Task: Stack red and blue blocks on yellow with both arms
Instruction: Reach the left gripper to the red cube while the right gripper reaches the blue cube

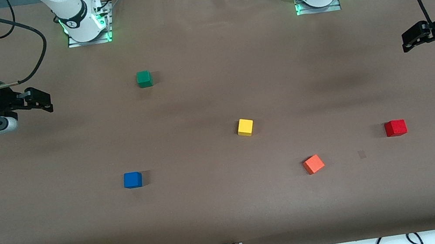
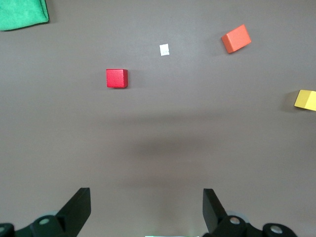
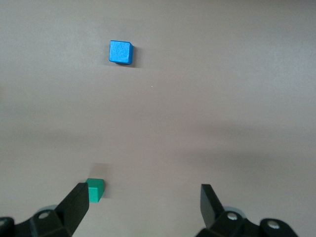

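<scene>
nothing is stacked yet. both pincers hang open and empty: the left pincer over the worktop's left-arm edge, the right pincer over the right-arm edge. the yellow cube sits mid-worktop; the red cube lies toward the left-arm end, the blue cube toward the right-arm end. best to centre the fingers squarely across flat faces. no writing is readable.

The light is bright and even, coming from above. Soft dark shadows of the arms lie on the brown table. Each block casts a small shadow. Everything looks sharp.
</scene>
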Controlling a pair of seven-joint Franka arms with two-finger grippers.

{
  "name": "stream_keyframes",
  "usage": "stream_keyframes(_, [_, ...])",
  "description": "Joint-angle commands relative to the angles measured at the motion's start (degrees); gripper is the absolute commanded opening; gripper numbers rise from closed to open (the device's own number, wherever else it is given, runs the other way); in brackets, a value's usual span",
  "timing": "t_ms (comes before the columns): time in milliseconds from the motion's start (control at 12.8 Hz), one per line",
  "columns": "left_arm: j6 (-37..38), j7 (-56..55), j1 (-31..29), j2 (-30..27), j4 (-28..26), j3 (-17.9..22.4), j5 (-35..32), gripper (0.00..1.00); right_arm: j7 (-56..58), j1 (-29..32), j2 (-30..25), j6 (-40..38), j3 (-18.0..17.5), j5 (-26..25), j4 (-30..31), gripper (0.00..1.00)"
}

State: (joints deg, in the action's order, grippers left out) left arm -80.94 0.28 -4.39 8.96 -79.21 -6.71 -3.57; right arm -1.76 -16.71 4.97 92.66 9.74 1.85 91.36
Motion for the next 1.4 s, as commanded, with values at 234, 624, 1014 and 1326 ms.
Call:
stream_keyframes(234, [0.52, -0.1, -0.09, 2.1, 1.34, 0.65, 0.14, 1.0, 1.59, -0.51, 0.83, -0.29, -0.34, 0.08, -1.09, 1.0])
stream_keyframes(624, [-4.99, 0.51, -2.02, 10.09, 0.47, 0.74, 0.05, 1.0, 0.53, -2.63, 8.54, 8.99, -0.34, 1.39, 0.31, 1.0])
stream_keyframes(1014, [-19.05, 3.5, -6.5, 20.03, -4.61, 0.65, 0.05, 1.0, -1.4, -3.24, 25.14, 31.13, -0.34, 10.69, 1.54, 1.0])
stream_keyframes(1326, [-36.27, 7.1, -7.65, 22.06, -14.54, 0.74, -0.03, 1.0, -1.4, -4.74, 33.69, 43.72, -0.34, 12.56, 1.72, 0.98])
